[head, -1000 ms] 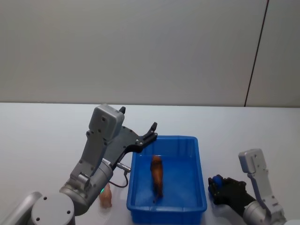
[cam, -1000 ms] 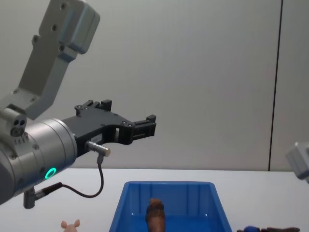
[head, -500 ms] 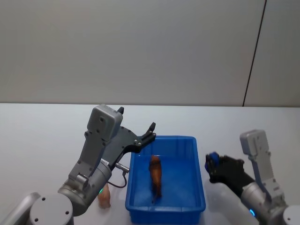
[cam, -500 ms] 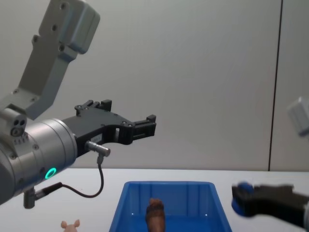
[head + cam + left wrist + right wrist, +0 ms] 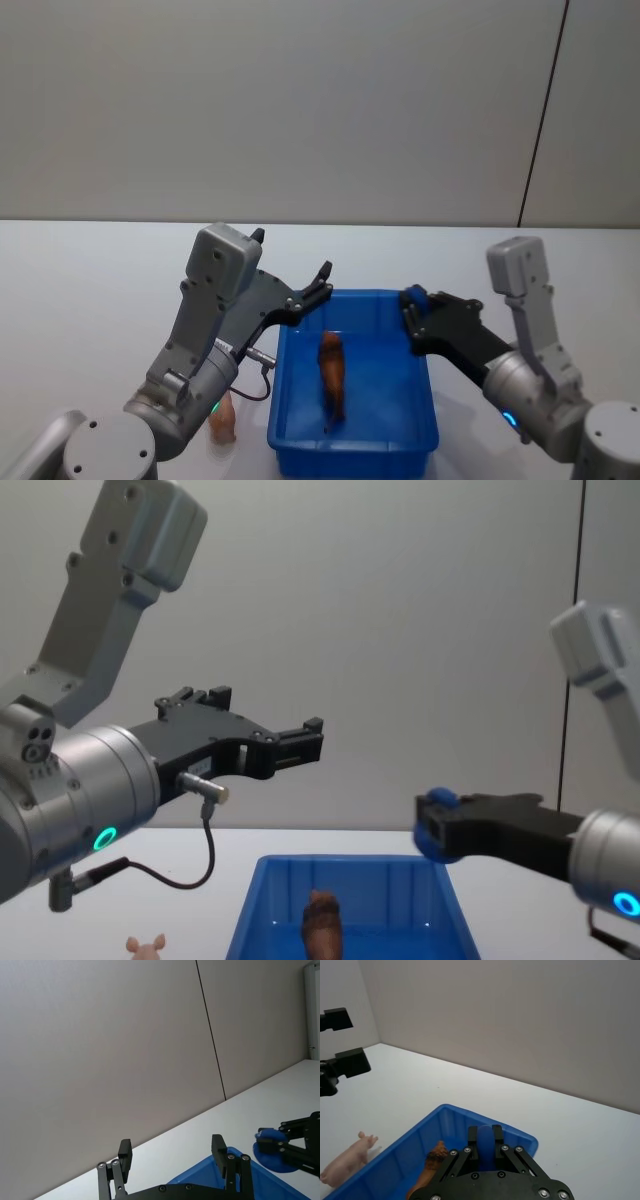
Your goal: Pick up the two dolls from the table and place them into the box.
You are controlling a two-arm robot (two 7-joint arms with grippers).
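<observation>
The brown doll (image 5: 333, 385) lies inside the blue box (image 5: 350, 296); I also see this doll (image 5: 321, 920) from the chest and from the right wrist (image 5: 427, 1172). On the white table (image 5: 90, 290), just left of the box, stands the pink doll (image 5: 224, 418), which also shows in the right wrist view (image 5: 347, 1157). My left gripper (image 5: 293, 252) hangs open and empty above the box's far left corner. Over the far right corner, my right gripper (image 5: 413, 306) is shut, its fingers (image 5: 484, 1136) pressed together with a blue object between them.
A plain grey wall stands behind the table. Bare white tabletop (image 5: 580, 1125) spreads beyond and to both sides of the box. A cable (image 5: 205, 860) loops down from my left wrist.
My right arm has lifted from the table beside the box's right side and swung left, over the box's far right corner. The left arm and both dolls have not moved.
</observation>
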